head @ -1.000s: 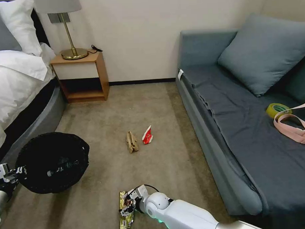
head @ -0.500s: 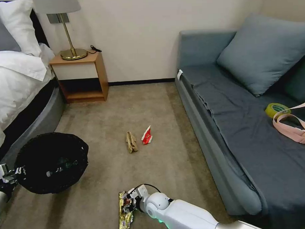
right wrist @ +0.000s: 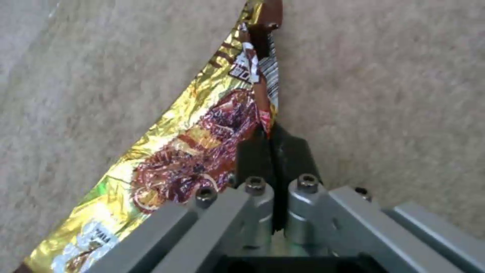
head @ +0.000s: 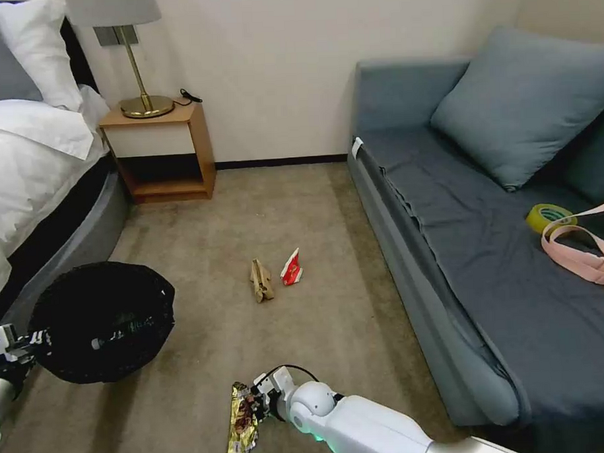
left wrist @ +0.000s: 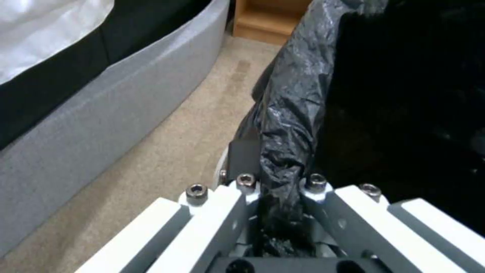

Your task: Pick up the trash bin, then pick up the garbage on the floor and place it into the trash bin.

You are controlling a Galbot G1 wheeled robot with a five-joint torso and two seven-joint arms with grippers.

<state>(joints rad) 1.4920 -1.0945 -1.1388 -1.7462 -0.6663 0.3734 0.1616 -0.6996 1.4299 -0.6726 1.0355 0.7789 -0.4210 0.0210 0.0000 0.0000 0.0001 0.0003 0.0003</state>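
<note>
On carpet before us, our right gripper (head: 252, 408) pinching gold snack wrapper (head: 241, 420), our left gripper (head: 30, 342) clamped on trash bin (head: 100, 319) rim.

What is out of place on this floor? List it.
Litter on the carpet: crumpled brown paper beside a red-and-white packet. The right gripper pinches a gold snack wrapper. The left gripper grips the trash bin by its rim; a bottle lies inside.
</note>
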